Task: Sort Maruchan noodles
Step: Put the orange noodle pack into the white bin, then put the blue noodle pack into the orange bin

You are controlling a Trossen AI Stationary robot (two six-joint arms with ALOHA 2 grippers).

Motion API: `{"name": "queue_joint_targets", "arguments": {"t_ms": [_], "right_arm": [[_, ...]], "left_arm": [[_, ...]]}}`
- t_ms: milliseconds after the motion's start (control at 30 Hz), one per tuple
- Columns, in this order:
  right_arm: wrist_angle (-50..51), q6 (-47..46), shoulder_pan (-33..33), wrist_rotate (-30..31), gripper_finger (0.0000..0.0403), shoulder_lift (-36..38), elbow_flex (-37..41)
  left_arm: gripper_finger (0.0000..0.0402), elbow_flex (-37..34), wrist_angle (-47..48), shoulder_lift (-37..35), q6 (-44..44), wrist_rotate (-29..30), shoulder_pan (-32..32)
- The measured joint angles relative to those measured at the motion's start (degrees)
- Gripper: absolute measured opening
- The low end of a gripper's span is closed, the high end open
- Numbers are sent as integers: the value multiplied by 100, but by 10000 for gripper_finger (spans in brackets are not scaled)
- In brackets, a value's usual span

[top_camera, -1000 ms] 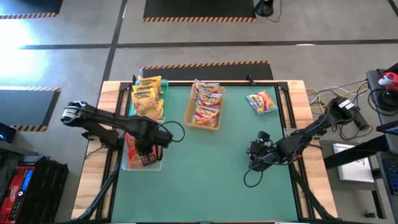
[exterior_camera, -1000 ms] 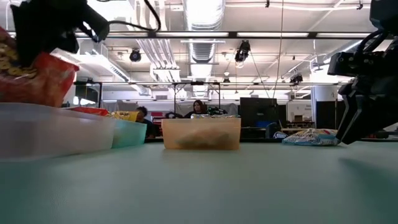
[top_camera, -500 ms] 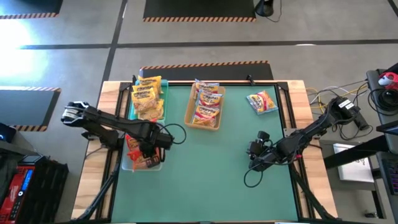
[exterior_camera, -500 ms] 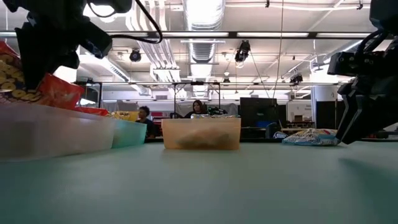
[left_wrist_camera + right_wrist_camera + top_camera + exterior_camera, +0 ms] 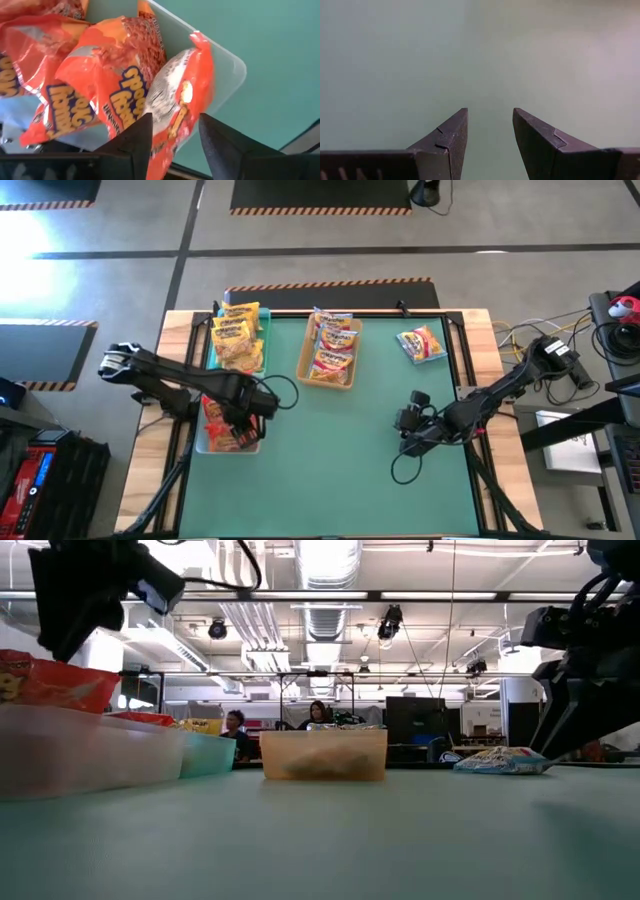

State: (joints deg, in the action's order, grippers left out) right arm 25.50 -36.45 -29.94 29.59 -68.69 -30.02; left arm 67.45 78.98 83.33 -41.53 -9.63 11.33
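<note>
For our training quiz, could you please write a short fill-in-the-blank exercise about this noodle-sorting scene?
1. The left hand hovers over the clear tray, which holds ____ noodle packets.
2. The teal tray holds ____ packets.
3. One loose packet lies on the table's far ____ side.
4. The right hand holds ____.

Missing words: red; yellow; right; nothing

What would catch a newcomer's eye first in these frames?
The left gripper hangs open over the clear tray of red noodle packets at the table's left. Beyond it, a teal tray holds yellow packets, and one lone packet lies loose near the far right corner.
</note>
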Motion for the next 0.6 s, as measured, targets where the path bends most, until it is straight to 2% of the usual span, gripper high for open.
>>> {"name": "queue_joint_targets", "arguments": {"t_ms": [167, 333, 433, 600], "right_arm": [[244, 4, 286, 302, 148, 0, 7], [321, 386, 874, 856, 148, 0, -47], [327, 980, 1562, 940, 148, 2, -240], [727, 1152, 3083, 663, 148, 2, -519]], "left_arm": [[155, 590, 410, 0, -396, 270, -2], [156, 1272, 275, 0, -946, 1014, -3], [156, 1635, 71, 4, -1248, 1723, -9], [156, 2063, -255, 4, -2142, 2895, -9]]}}
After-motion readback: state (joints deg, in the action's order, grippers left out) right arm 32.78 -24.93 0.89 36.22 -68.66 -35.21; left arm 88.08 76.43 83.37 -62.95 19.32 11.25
